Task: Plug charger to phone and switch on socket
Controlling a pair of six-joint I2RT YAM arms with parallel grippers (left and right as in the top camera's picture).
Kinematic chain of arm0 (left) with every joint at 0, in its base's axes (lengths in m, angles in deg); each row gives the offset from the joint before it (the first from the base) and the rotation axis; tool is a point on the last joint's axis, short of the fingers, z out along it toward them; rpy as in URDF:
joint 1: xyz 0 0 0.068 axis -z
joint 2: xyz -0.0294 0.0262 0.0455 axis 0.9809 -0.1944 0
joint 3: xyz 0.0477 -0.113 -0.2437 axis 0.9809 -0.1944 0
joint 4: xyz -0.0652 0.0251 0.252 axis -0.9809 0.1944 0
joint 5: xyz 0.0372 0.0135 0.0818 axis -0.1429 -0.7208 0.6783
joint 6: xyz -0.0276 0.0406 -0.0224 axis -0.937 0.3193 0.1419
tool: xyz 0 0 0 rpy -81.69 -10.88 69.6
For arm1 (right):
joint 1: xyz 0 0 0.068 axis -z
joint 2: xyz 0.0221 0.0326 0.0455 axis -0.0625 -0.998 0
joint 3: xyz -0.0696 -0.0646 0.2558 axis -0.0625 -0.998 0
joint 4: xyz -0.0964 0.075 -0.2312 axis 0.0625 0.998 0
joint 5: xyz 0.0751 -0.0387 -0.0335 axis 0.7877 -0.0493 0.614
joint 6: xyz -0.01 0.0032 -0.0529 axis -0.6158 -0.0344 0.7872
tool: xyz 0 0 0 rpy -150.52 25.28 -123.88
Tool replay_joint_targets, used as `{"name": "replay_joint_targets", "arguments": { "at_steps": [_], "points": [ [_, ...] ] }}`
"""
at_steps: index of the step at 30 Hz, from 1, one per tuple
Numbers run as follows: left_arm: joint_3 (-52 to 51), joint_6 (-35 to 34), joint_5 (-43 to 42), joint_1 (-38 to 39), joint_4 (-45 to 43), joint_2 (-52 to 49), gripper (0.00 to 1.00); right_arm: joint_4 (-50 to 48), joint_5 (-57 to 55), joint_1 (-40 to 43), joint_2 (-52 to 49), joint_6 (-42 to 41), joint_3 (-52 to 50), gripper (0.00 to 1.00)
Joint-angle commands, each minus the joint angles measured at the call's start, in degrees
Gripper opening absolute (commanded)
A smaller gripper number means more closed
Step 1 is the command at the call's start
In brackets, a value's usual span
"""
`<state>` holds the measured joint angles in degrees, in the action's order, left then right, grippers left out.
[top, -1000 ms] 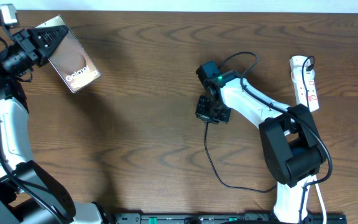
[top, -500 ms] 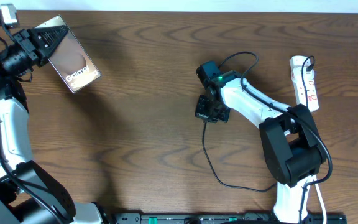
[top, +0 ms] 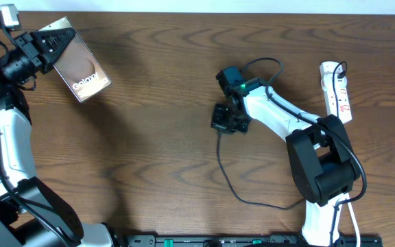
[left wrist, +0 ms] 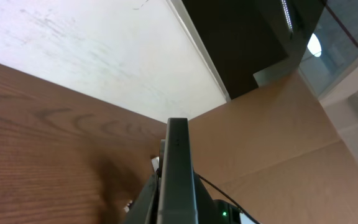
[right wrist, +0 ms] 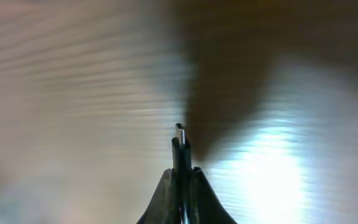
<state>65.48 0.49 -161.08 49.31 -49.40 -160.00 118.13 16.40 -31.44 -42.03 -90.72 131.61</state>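
Two robot arms share one build: smooth white link shells between bulky black joint housings. The right arm point(top: 273, 113) has a small green light point(top: 241, 86) near its wrist and thin black cables point(top: 269, 65) looping off it. The left arm point(top: 9, 147) looks alike. The left gripper point(top: 46, 42) and right gripper point(top: 221, 122) are black.

A dark brown wood-grain surface point(top: 149, 137) is filling the overhead view. Beyond the surface's far edge a scuffed white wall point(left wrist: 92, 56) is rising, a dark panel point(left wrist: 241, 37) and a tan board point(left wrist: 278, 143) standing beside it. Above the surface a round light point(left wrist: 314, 45) is glowing behind glass; pale glare point(right wrist: 272, 168) is lying on the wood.
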Motion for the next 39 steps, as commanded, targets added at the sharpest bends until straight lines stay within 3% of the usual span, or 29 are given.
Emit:
{"name": "replay_joint_targets", "arguments": {
  "at_steps": [1, 5, 8, 13, 16, 25, 39],
  "points": [
    [0.3, 0.1, -1.2, -0.1, -0.5, 0.1, 0.07, -1.0, 14.0, 0.9, 0.3, 6.7, -0.2, 0.01],
    [0.3, 0.1, -1.2, -0.1, -0.5, 0.1, 0.08, 2.1, 12.6, 2.0, 0.3, 7.8, -0.2, 0.01],
    [0.3, 0.1, -1.2, -0.1, -0.5, 0.1, 0.07, 1.4, 18.1, 2.3, 0.3, 15.0, -0.2, 0.01],
    [0.3, 0.1, -1.2, -0.1, -0.5, 0.1, 0.07, -0.6, 40.5, 2.3, 0.3, 42.2, -0.2, 0.01],
    [0.3, 0.1, -1.2, -0.1, -0.5, 0.1, 0.07, 0.2, 45.0, 2.2, 0.3, 51.3, -0.2, 0.01],
    [0.3, 0.1, -1.2, -0.1, -0.5, 0.1, 0.07, 0.2, 44.9, 0.2, 0.3, 61.0, -0.2, 0.01],
    [0.4, 0.1, -1.2, -0.1, -0.5, 0.1, 0.07, 0.0, 43.5, -2.9, 0.3, 60.5, -0.2, 0.01]
  ]
}}
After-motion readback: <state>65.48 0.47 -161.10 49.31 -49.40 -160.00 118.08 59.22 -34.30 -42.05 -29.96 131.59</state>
